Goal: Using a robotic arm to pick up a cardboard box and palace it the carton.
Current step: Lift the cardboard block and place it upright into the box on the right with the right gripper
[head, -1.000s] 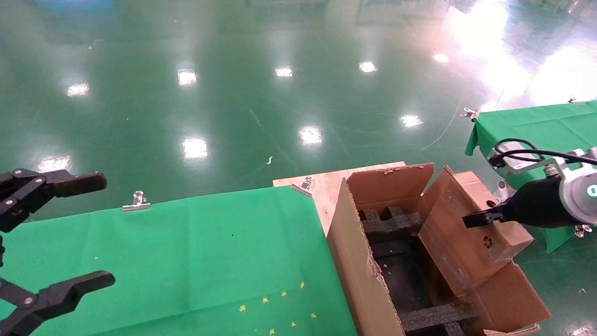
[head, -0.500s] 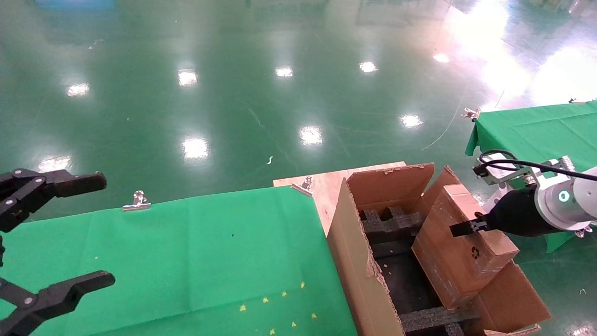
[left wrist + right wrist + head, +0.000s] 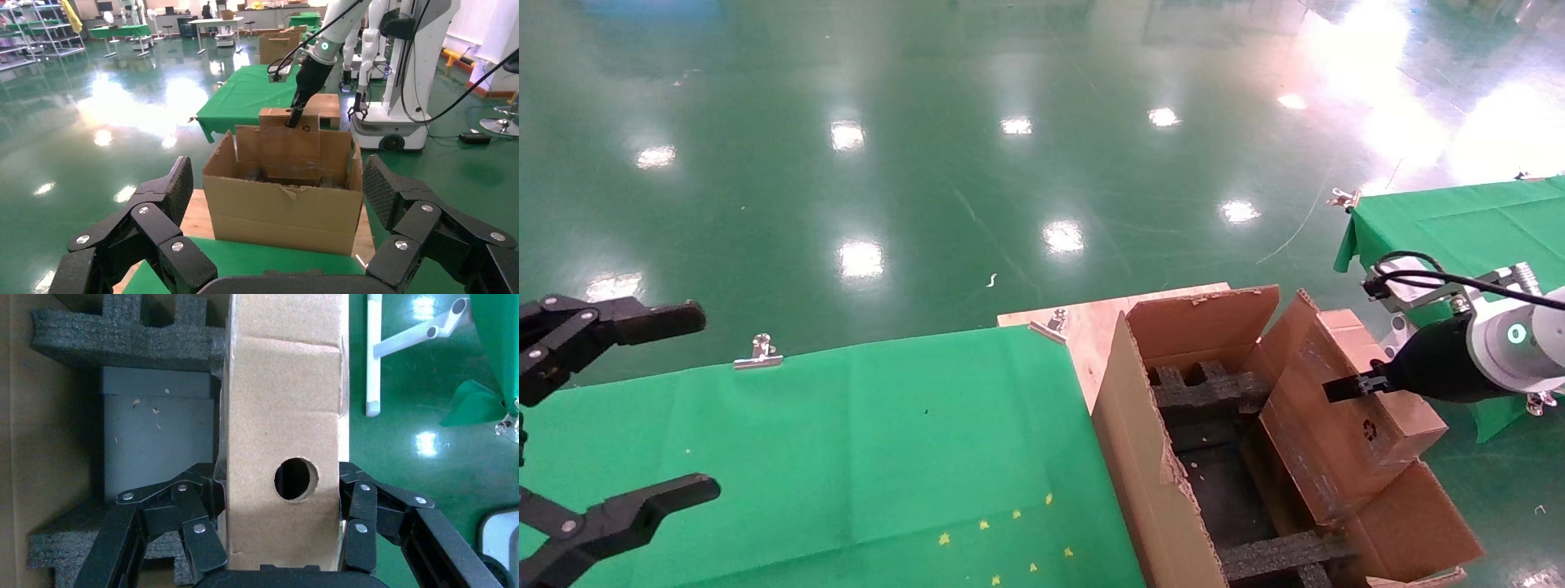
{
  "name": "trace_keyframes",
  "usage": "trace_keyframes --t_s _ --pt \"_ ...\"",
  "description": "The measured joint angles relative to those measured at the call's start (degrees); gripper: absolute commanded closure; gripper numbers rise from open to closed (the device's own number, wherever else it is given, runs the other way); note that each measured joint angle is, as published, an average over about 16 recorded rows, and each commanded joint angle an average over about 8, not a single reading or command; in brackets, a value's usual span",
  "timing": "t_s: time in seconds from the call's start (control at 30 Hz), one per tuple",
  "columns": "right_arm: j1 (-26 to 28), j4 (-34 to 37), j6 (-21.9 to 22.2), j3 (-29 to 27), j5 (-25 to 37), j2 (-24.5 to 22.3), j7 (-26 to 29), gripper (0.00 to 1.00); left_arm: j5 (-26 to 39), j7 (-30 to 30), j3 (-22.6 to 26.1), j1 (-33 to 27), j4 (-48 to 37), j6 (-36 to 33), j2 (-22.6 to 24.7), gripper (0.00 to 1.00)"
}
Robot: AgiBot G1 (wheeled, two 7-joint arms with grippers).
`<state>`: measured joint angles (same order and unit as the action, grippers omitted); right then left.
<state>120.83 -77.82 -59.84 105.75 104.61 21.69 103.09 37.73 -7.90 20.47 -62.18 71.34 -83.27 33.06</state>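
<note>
Head view shows the carton standing open beside the green-covered table, its torn flaps spread and black foam inserts visible along its inner walls. The right gripper, carried by the robotic arm with its green-lit ring, is clamped on the cardboard box. This box is held over the carton's right side, above the right-hand flap, with its lower end at or just inside the opening. The box is tilted: its long axis runs from the carton's far right corner down toward the near right part of the opening, and its broad face with the recycling symbol faces up and toward the carton's middle. Right wrist view shows the fingers pressing on both broad faces of the box, with the narrow taped edge and its round hole turned toward the camera; the long axis extends straight away from the gripper, over the foam on one side and the green floor on the other. Left wrist view confirms the box stands partly above the carton's far rim. The left gripper hangs over the table's edge farthest from the carton, jaws spread wide and holding nothing.
</note>
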Motion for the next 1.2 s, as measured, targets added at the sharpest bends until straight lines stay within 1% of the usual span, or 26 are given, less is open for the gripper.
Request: trace_keyframes --t_s 0.3,0.77,1.2 --pt "-2.1 0.1 3.0 0.9 3.7 0.8 3.0 1.00 0.0 0.0 0.0 0.0 0.0 0.0 0.0 0.00" --pt "-7.4 0.0 9.9 2.6 13.4 2.4 11.9 1.00 0.0 0.0 0.0 0.0 0.0 0.0 0.0 0.00" --pt "-12.2 0.0 13.5 3.9 17.0 3.7 16.7 1.00 0.0 0.0 0.0 0.0 0.0 0.0 0.0 0.00"
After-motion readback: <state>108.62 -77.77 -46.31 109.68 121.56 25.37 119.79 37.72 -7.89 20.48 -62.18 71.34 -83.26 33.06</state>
